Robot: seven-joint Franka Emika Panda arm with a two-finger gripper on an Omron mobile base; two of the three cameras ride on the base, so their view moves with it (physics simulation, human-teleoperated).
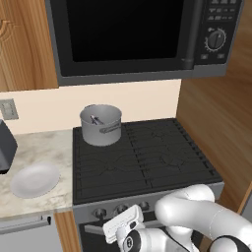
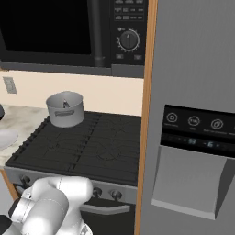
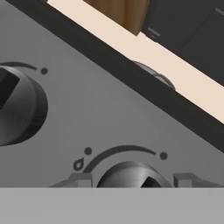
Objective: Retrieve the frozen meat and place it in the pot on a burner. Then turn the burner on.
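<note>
Meat: we see the frozen meat (image 1: 96, 119) inside the pot (image 1: 101, 125).
Pot: on back-left burner (image 1: 101, 142).
Gripper (image 3: 131, 180): fingertips flank a stove knob (image 3: 131, 175); clamped or not, we cannot tell.

Pot (image 1: 101, 125): plain grey metal cylinder, straight sides, upright, open top. Sits on the back-left burner (image 1: 101, 140) of the black cooktop, at about 10 o'clock from the cooktop's centre in the left base view. Short bar handle on its side wall, facing roughly 4 o'clock.

Frozen meat (image 1: 95, 119): small, thin, dark grey sliver inside the pot, lying against the inner wall near 10 o'clock. Detail too small to read.

Burner: black crossed grate, same as neighbouring sections; no flame visible.
</note>
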